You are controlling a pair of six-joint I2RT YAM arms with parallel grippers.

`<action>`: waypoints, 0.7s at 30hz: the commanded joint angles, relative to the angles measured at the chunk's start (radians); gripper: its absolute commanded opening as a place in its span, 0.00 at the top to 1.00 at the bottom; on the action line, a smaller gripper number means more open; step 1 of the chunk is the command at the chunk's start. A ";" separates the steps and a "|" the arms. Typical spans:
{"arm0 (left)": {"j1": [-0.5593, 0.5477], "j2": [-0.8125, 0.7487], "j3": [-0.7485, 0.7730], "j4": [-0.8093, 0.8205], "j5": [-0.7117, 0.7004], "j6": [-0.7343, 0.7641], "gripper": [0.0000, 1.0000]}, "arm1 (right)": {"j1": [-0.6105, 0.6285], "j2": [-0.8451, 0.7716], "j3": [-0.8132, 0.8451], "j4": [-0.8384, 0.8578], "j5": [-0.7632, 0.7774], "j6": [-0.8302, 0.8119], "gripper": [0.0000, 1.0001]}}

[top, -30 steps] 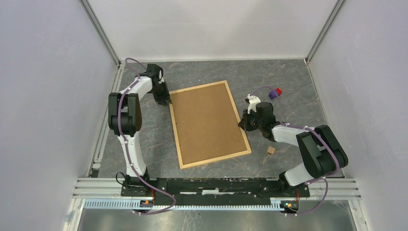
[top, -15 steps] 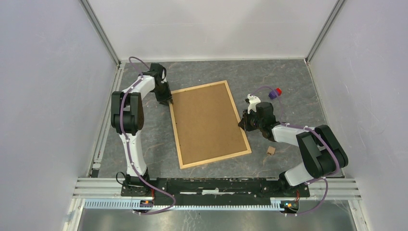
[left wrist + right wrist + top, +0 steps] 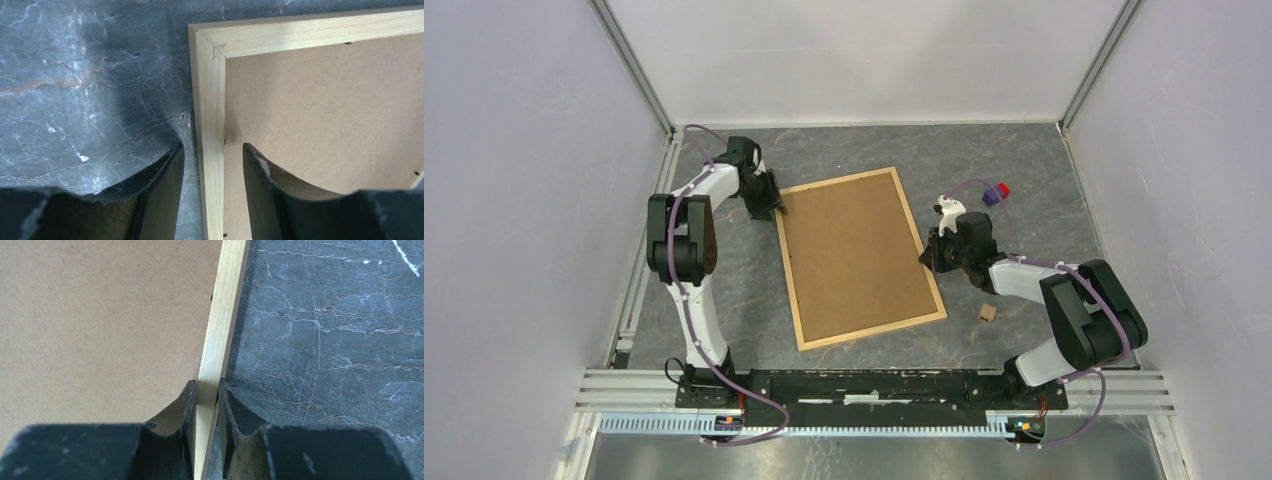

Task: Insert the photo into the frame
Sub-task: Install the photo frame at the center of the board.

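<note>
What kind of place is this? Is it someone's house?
Probably a robot testing booth, not a house. Plain white walls box in a grey table, the left arm and right arm stand on a metal rail, and a frame lies back-up between them.

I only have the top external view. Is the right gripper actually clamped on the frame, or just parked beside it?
Observer: Clamped. The right wrist view shows the right gripper shut on the wood strip of the frame, with no gap on either side.
Operator: And the left one?
Observer: Not gripping. The left gripper straddles the frame's left strip near the far corner, jaws open, with a gap on each side of the wood.
</note>
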 commanded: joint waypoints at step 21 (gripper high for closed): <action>0.005 -0.049 -0.048 0.054 -0.085 0.012 0.67 | 0.015 0.027 -0.037 -0.152 -0.050 -0.026 1.00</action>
